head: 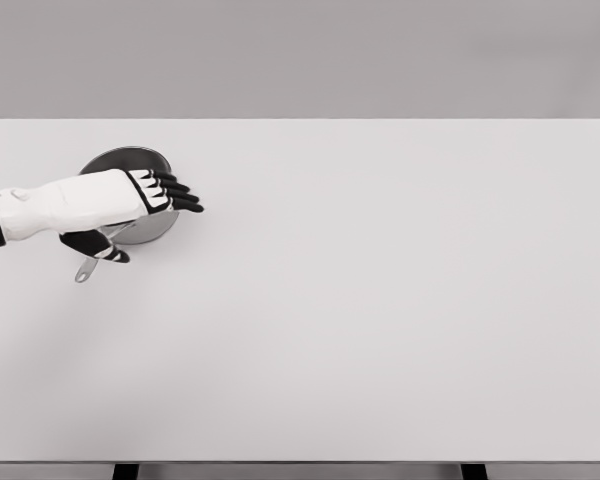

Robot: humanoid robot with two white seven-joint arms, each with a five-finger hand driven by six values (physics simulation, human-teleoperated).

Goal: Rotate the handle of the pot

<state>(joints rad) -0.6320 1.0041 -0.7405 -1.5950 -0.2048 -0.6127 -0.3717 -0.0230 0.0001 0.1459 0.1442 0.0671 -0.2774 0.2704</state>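
Observation:
A round grey metal pot [130, 160] sits on the white table [380, 300] at the far left. Its thin handle [88, 266] sticks out toward the lower left, ending in a small loop. My left hand [145, 215] reaches in from the left edge and lies across the pot's middle. The black fingers [175, 192] stretch out flat to the right over the rim, and the thumb [95, 245] points down beside the handle's root. Nothing is gripped. The hand hides the pot's middle.
The table's far edge runs just behind the pot. Two dark table legs [126, 471] show at the bottom edge.

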